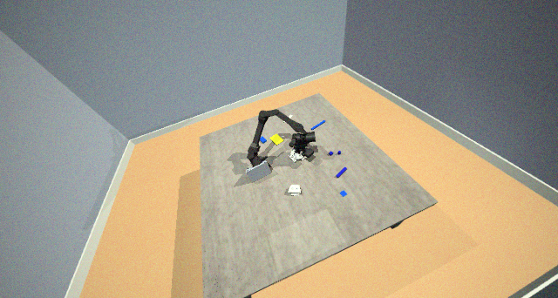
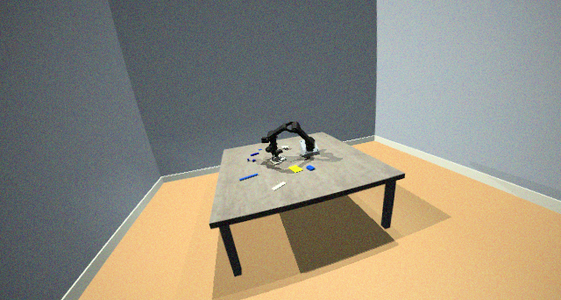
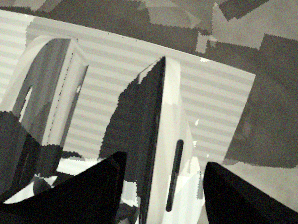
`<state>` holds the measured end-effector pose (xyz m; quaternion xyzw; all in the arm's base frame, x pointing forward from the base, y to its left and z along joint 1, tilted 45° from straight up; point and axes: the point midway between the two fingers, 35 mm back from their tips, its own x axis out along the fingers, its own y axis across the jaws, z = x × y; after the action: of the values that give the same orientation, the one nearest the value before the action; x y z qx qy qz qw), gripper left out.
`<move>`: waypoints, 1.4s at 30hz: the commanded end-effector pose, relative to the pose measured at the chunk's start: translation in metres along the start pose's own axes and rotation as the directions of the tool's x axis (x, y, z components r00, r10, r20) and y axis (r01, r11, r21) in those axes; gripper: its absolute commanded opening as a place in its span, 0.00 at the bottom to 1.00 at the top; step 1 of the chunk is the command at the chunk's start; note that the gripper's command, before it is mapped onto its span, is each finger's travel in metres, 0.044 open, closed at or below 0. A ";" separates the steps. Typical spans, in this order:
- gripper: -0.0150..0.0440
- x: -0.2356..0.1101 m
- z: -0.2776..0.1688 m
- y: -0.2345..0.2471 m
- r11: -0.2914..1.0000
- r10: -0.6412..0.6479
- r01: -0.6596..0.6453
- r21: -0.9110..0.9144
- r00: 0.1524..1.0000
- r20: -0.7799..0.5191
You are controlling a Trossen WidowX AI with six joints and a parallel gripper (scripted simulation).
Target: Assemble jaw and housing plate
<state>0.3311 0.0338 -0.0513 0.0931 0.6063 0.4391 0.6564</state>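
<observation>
My gripper (image 1: pixel 299 152) (image 2: pixel 275 155) (image 3: pixel 165 166) is shut on a white jaw (image 3: pixel 172 92) with a dark slot, which stands up between the fingertips in the wrist view. The other white jaw (image 3: pixel 61 95) stands to its left, apart from the fingers. Both are over the pale, striped base (image 3: pixel 217 100), which shows small and white under the gripper in the top and exterior views. The pins, the gear teeth and the jaws' lower ends are hidden or unclear. A white piece that looks like the housing plate (image 1: pixel 295 189) (image 2: pixel 286 147) lies on the table, away from the gripper.
A yellow square (image 1: pixel 276 138) (image 2: pixel 295 168) and a blue block (image 1: pixel 263 139) (image 2: pixel 310 167) lie near the arm. A long blue bar (image 1: pixel 318 125) (image 2: pixel 248 177), a dark blue bar (image 1: pixel 341 172) and a blue square (image 1: pixel 343 193) lie farther out. A white strip (image 2: pixel 279 186) lies near one table edge.
</observation>
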 end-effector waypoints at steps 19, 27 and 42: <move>0.48 0.003 0.000 0.001 1.000 0.006 -0.006 0.004 1.000 0.000; 0.53 0.001 0.000 0.000 1.000 0.001 -0.001 0.000 1.000 -0.001; 0.63 0.001 0.000 0.000 1.000 0.001 -0.001 0.000 1.000 -0.001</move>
<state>0.3308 0.0347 -0.0522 0.0929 0.6068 0.4393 0.6558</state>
